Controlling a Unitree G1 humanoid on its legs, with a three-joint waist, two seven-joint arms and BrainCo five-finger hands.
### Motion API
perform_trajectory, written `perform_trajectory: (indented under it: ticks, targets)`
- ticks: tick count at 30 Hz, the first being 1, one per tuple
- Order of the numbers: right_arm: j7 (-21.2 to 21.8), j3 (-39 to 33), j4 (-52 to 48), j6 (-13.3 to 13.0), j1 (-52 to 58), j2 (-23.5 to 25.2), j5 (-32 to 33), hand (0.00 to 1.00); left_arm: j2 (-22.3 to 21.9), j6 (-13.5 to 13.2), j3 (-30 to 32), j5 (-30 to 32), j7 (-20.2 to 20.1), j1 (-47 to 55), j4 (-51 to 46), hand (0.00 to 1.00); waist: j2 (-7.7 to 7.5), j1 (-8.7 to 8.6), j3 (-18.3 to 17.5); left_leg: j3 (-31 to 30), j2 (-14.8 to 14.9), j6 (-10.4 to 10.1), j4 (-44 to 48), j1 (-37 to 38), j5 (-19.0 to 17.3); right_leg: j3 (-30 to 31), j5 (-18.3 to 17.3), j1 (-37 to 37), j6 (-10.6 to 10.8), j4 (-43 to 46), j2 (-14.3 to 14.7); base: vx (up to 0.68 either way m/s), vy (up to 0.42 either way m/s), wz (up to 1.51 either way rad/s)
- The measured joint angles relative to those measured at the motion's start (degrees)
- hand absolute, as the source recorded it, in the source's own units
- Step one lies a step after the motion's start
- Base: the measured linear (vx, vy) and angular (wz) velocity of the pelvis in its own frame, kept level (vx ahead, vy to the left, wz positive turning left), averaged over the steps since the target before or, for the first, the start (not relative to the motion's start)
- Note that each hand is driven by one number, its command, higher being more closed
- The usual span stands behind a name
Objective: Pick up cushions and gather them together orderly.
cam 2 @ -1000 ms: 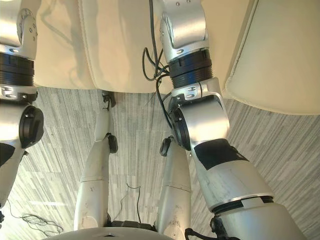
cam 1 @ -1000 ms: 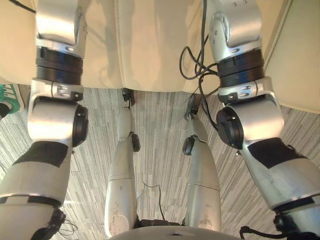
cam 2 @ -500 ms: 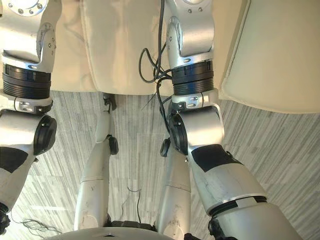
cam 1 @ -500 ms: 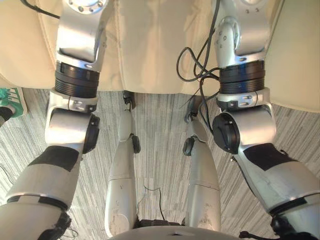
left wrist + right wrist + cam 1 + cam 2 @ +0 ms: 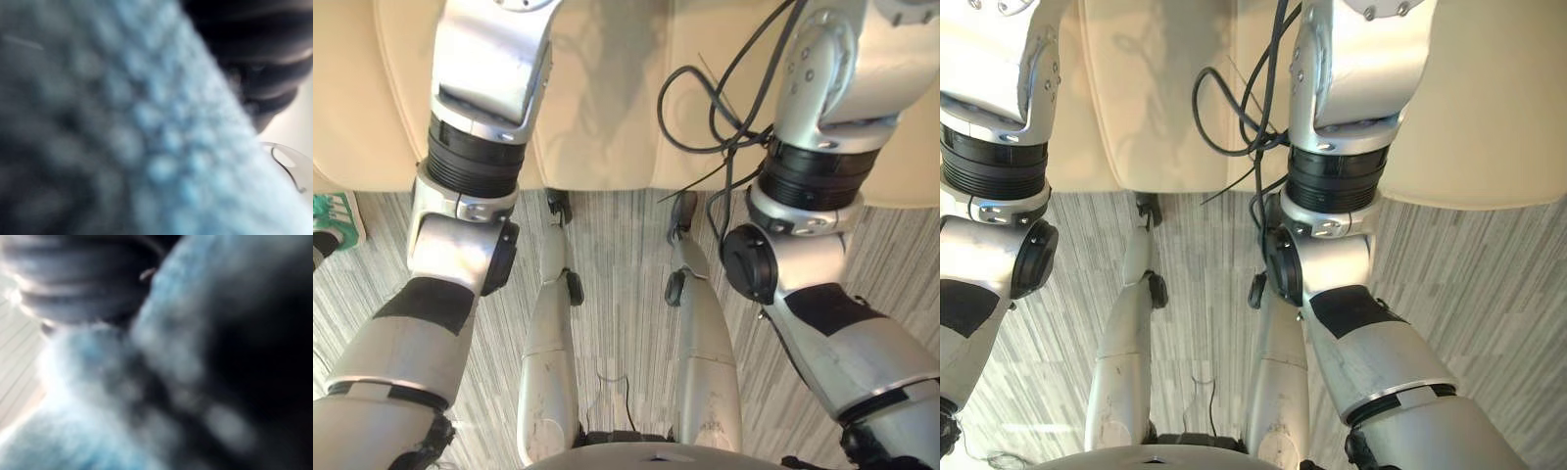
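Grey striped floor (image 5: 617, 245) lies in front of the cream sofa (image 5: 607, 117), and both arms reach over the sofa. A blue bumpy cushion (image 5: 122, 137) sits tight against the left robot hand (image 5: 254, 54) and the right robot hand (image 5: 73, 279), presumably above the sofa. Cannot tell whether either grips it. Likely mid-carry, nothing visibly gathered yet.

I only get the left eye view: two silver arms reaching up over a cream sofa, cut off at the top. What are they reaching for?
Observer: The left wrist view has a blue bumpy cloth right up against the camera, beside the dark cover of the left hand. It is probably a cushion.
Operator: And the other arm?
Observer: The right wrist view has a blue fuzzy cloth too, close against the right hand.
Operator: Anything beyond the cloth?
Observer: In the left wrist view, a pale cream surface shows past the cloth's edge.
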Motion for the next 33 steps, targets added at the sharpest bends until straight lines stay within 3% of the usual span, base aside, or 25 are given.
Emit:
perform_trajectory:
  ticks: [5, 6, 11, 13, 18, 22, 23, 27, 28, 30, 33]
  targets:
    - [-1.3, -0.1, -2.5, -1.1, -0.5, 1.8, -1.8, 1.0, 1.2, -0.1, -1.3, 1.3, 0.1, -1.9, -1.3, 1.0, -0.06, -0.18, -0.1, 0.0, 0.1, -0.6, 0.0, 0.5, -0.5, 0.3, 0.9, 0.9, 0.0, -1.9, 0.5, 0.02, -0.056, -0.07]
    - [-1.4, -0.3, -2.5, -1.1, -0.6, 2.0, -1.5, 0.0, 1.5, -0.1, -1.4, 1.3, 0.0, -2.3, -1.3, 0.0, -0.08, -0.25, 0.0, -0.1, 0.4, -0.5, 0.0, 0.6, -0.4, 0.2, 1.4, 1.3, 0.1, -2.4, 0.8, 0.02, -0.042, -0.05]
    - [-1.7, -0.8, -0.8, -1.1, -2.3, 2.3, 0.8, 0.0, 2.6, 0.0, -2.4, 1.3, -0.5, -4.4, 3.0, 0.0, -0.07, -0.06, 0.3, -0.2, 0.7, -0.3, 0.0, 2.3, -0.3, -0.1, 1.3, 3.6, -0.1, -3.2, 1.0, 0.02, -0.022, 0.0]
    - [-2.0, -0.8, 4.1, -1.5, -2.6, 2.1, 1.5, 0.0, 2.3, 0.0, -2.9, 1.3, -0.7, -4.1, 7.0, 0.0, -0.3, 0.28, -3.1, 0.2, 0.5, 0.0, 0.0, 0.8, 0.0, -0.1, 1.2, 2.0, -0.2, -3.1, 0.9, 0.01, -0.016, -0.02]
    - [-1.9, -0.7, 11.9, -1.8, -5.0, 0.1, 5.4, 0.0, 4.8, 0.0, -3.4, 1.3, -1.4, -6.6, 11.2, 0.0, -0.27, 0.29, -2.9, 0.1, 0.5, 0.0, 0.0, 0.3, 0.0, -0.1, 1.8, 1.9, -0.1, -4.0, 1.1, 0.01, -0.011, -0.02]
    - [-0.7, -0.8, 22.3, -1.8, -7.1, -0.4, 8.2, 0.0, 5.8, 2.8, -3.2, 1.4, -4.1, -8.8, 19.6, 0.0, -0.27, 0.32, -2.9, 0.2, 0.5, 0.0, 0.0, -0.9, 0.0, -0.2, 2.0, 0.7, -0.1, -4.0, 1.1, 0.01, 0.005, -0.02]
    - [0.7, -0.8, 26.5, -1.9, -8.8, -0.4, 10.4, 0.0, 6.1, 4.5, -2.2, 1.4, -5.9, -9.3, 21.8, 0.0, -0.23, 0.43, -2.9, 0.4, 0.5, 0.0, 0.0, -1.8, 0.0, 0.0, 2.2, -0.2, -0.1, -4.1, 1.1, 0.04, 0.016, -0.08]
    - [7.0, -1.3, 37.3, -2.4, -9.1, -0.5, 18.7, 0.0, 6.1, 6.1, -0.2, 1.4, -10.0, -9.6, 25.8, 0.0, -0.18, 0.53, -2.0, 0.8, 0.6, 0.2, 0.0, -2.7, 0.2, 0.2, 2.4, -1.4, -0.1, -4.1, 1.1, 0.05, 0.019, -0.05]
    - [10.4, -1.3, 40.0, -2.4, -8.3, -0.4, 20.1, 0.0, 6.1, 6.4, 0.8, 1.4, -11.7, -9.6, 26.0, 0.0, -0.17, 0.53, -1.9, 1.0, 0.6, 0.2, 0.0, -3.2, 0.2, 0.4, 2.5, -2.0, -0.1, -4.1, 1.0, 0.05, 0.015, -0.06]
    - [15.1, -1.2, 40.8, -2.2, -6.8, -0.7, 20.9, 0.0, 6.2, 6.5, 2.1, 1.5, -12.8, -9.7, 26.2, 0.0, -0.11, 0.41, -0.5, 1.2, 0.8, 0.3, 0.0, -3.2, 0.3, 0.4, 2.6, -2.0, -0.1, -4.2, 1.0, 0.08, 0.029, -0.07]
    - [18.2, -0.8, 40.8, -2.2, -3.7, -1.0, 20.9, 0.0, 6.0, 6.5, 3.8, 1.6, -14.1, -9.6, 27.1, 0.0, -0.11, 0.42, -0.1, 1.2, 0.9, 0.3, 0.0, -5.0, 0.3, 0.4, 2.7, -4.0, -0.2, -4.1, 1.2, 0.07, 0.024, -0.08]
